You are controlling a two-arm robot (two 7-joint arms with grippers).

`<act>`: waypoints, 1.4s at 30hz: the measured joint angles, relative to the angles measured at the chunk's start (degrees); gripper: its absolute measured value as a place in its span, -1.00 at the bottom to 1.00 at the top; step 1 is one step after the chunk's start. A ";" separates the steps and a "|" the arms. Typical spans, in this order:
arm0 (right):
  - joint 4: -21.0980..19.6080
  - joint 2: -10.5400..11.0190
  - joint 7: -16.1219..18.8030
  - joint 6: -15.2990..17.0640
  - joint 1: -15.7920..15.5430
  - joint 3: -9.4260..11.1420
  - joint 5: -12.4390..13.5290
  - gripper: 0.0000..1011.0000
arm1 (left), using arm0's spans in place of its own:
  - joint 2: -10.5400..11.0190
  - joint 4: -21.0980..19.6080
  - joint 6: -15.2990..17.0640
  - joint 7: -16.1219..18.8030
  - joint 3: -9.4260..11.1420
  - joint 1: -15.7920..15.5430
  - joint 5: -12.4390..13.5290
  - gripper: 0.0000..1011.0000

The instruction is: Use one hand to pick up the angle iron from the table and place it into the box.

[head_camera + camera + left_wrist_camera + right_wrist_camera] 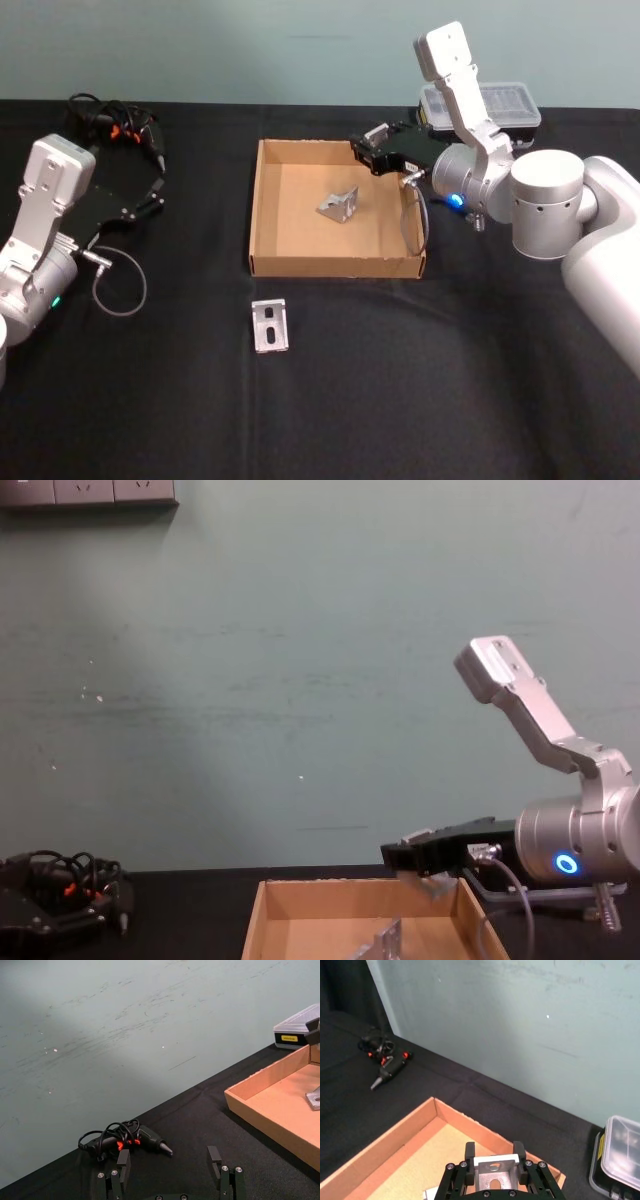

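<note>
The angle iron [493, 1172] is up off the table [450, 380], pinched flat between the two black fingers of the right gripper [494, 1155]. The jaws are closed down onto its sides, and the slotted face shows in the right wrist view. From the head view it hangs over the far right corner of the cardboard box [262, 215], and from the chest view it rides just above the rim. It is not down inside yet.

A second angle iron [338, 205] already sits on the box floor near the middle, propped on an edge. A third angle iron [269, 326] lies flat on the table just in front of the box's near wall. Beyond the box's right corner sits a black case with a clear lid [480, 103].

The risk, as I read it, is that corner. Let go here and the piece could clip the wall and tumble outside, toward the case. A release from this height could also bounce it, or land it on the second angle iron and jostle that one.

The left gripper [169, 1165] is parked well off to the left with its fingers spread wide and nothing between them.
</note>
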 joint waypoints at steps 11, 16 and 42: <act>2.97 -2.03 -0.53 6.17 1.57 0.17 -1.41 -0.11 | 0.00 0.00 0.00 0.00 0.00 0.00 0.00 0.98; 4.40 -2.69 -0.53 8.51 2.39 0.35 -2.05 -0.11 | 0.00 0.00 0.00 0.00 0.00 0.00 0.00 0.98; 5.50 -3.25 0.82 9.45 3.04 0.73 -2.40 0.61 | 0.00 0.00 0.00 0.00 0.00 0.00 0.00 0.98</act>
